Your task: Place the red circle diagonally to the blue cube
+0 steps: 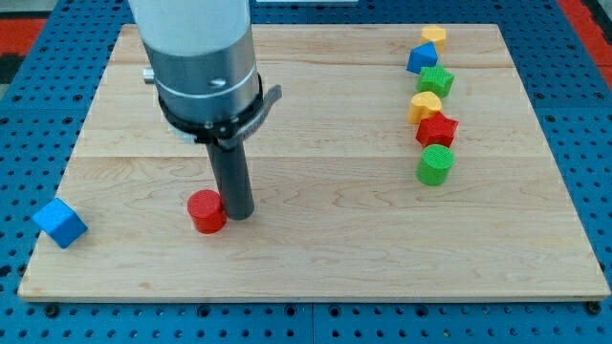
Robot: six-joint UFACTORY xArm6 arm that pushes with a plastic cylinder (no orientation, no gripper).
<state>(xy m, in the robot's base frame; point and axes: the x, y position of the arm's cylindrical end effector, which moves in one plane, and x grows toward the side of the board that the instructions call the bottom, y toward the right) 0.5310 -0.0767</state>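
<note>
**Desk:** Near the view's bottom left, what is sitting on the surface [316,239]?

**Photographer:** My tip [239,214] is resting just right of the red circle [206,211], apparently touching its side. The rod is standing upright under the grey arm housing [199,57], which is filling the view's top left.

**Desk:** And the tool, is it wide, narrow, holding something?

**Photographer:** It is a plain rod with no jaws, so it is holding nothing; it is only pressing beside the red circle.

**Desk:** Where is the blue cube lying?

**Photographer:** The blue cube [59,223] is sitting at the surface's left edge, well apart from the red circle and at about the same height in the view, turned at an angle and partly overhanging the edge.

**Desk:** What is showing at the view's right?

**Photographer:** Six blocks are running in a loose column near the top right. A yellow block [433,35] is leading at the top, with a second blue block [422,58] just below it, then a green block [436,80], another yellow block [426,104], a red block [437,129] and a green cylinder [435,164] at the bottom. Neighbours are touching or nearly so. All are lying well apart from my tip.
</note>
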